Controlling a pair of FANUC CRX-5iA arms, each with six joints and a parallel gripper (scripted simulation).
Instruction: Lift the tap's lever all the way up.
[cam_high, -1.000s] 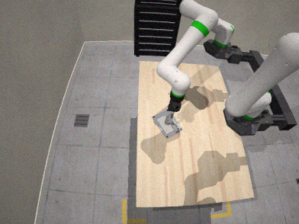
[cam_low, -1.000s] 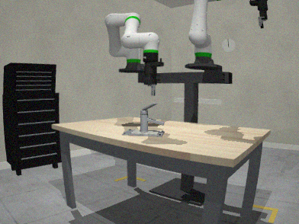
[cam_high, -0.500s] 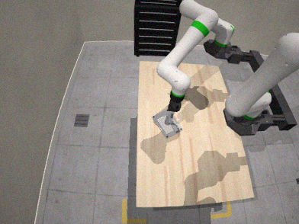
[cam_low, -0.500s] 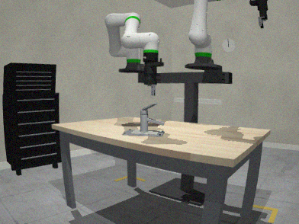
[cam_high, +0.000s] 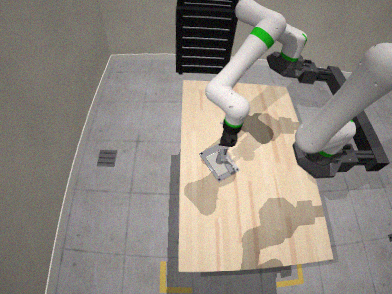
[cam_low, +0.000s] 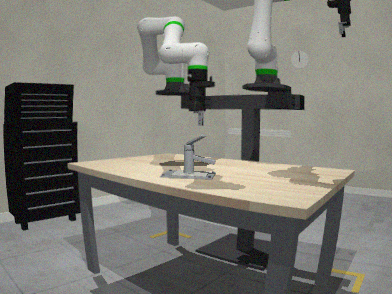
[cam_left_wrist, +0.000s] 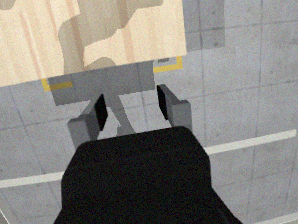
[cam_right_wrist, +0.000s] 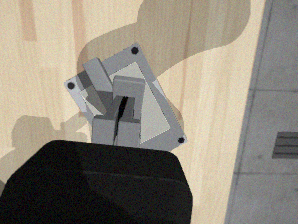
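Note:
The grey tap (cam_low: 189, 161) stands upright on its base plate (cam_high: 210, 167) (cam_low: 169, 175) (cam_right_wrist: 170, 117). Its lever (cam_low: 196, 141) (cam_right_wrist: 129, 86) slants upward from the top of the body in the exterior view, above the spout (cam_low: 204, 159) (cam_right_wrist: 96, 71). My right gripper (cam_low: 200, 124) (cam_right_wrist: 124, 108) is shut and empty, pointing down. It hangs a little above the lever with a visible gap. In the right wrist view its fingers cover part of the tap. My left gripper (cam_left_wrist: 131, 100) (cam_low: 343, 34) is open and empty, high up and far from the tap.
The wooden table (cam_high: 200, 245) (cam_low: 260, 187) carries the tap near one long edge. A black drawer cabinet (cam_high: 206, 40) (cam_low: 42, 155) stands on the floor beyond one end. The dark stand (cam_low: 250, 130) holding both arms is behind the table in the exterior view.

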